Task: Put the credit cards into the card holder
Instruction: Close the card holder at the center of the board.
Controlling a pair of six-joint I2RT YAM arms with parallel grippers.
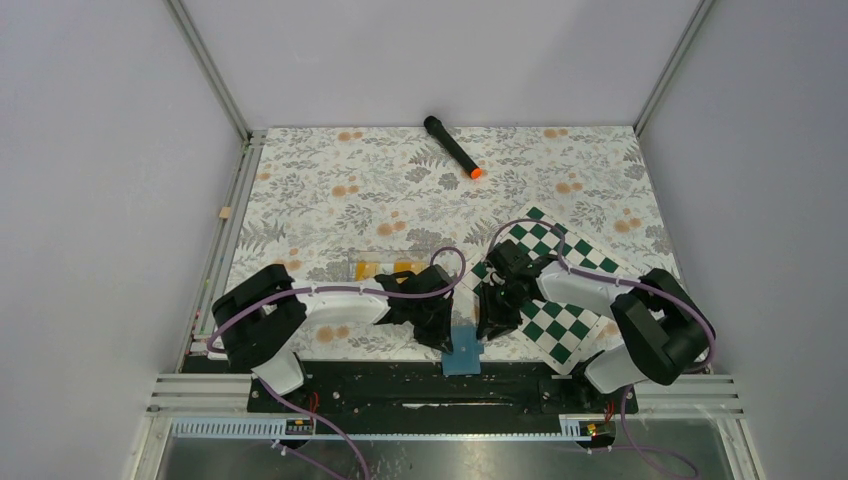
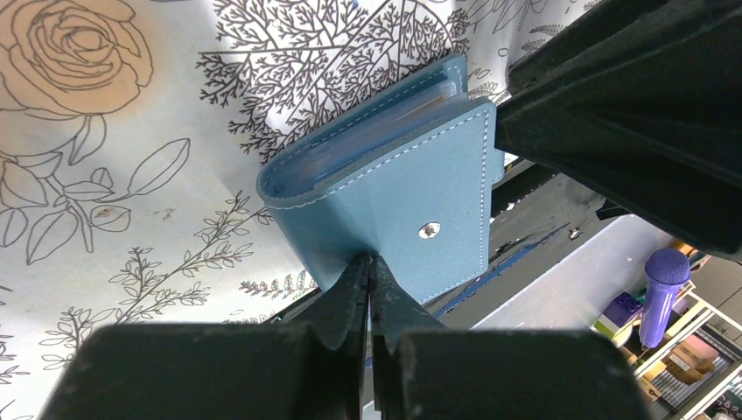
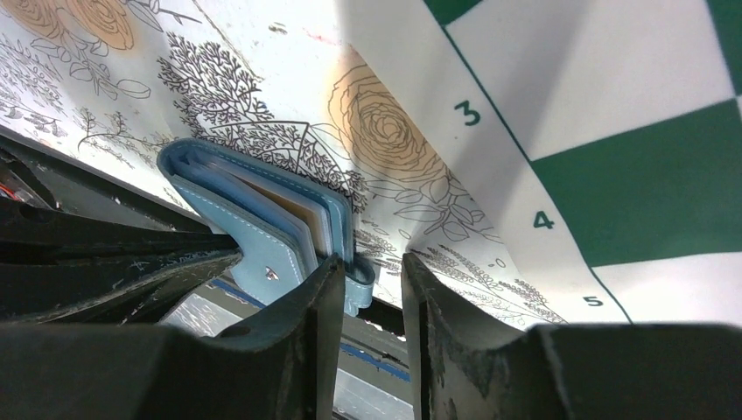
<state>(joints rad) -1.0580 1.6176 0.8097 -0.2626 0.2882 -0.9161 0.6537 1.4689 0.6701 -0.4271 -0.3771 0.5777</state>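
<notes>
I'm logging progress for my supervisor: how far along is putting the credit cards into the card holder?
Done: a tan edge among the card holder leaves may be one card already in, but I can't be sure. In hand: the left hand pinches the holder's cover shut-tight, and the right hand stands open right beside it. Left: two credit cards sit out, not yet picked up.

Plain pale grey walls (image 1: 430,60) close the cell at 9, 12 and 3 o'clock, joined by aluminium corner posts (image 1: 208,70). The tabletop (image 1: 330,170) wears a floral cloth in grey and orange. A black rail (image 1: 400,385) runs along its 6 o'clock edge. The light is soft and even.
</notes>
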